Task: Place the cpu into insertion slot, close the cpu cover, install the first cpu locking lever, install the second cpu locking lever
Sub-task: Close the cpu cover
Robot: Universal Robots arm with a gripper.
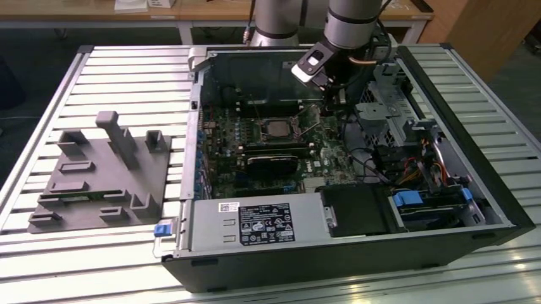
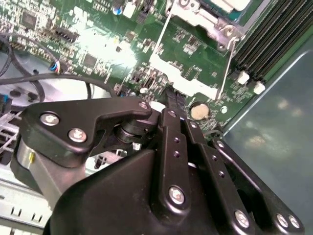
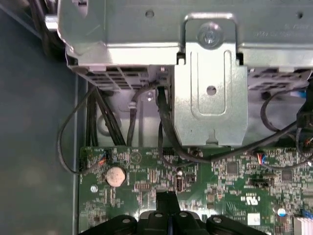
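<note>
The matte black gripper (image 1: 331, 109), fingers pressed together on nothing, is held over the green circuit board (image 1: 325, 155), just beside the insertion slot (image 1: 260, 131). The cpu (image 1: 275, 129), a flat dull-grey square, is seated within that silvery-rimmed recess.

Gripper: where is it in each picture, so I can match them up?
Exterior view: the gripper hangs low over the green board, fingers shut.
Second wrist view: the gripper reaches over the green board, close to the round battery.
First wrist view: the gripper pokes in over the green board, with the battery off to one side.
Shared landmark: the green board.
</note>
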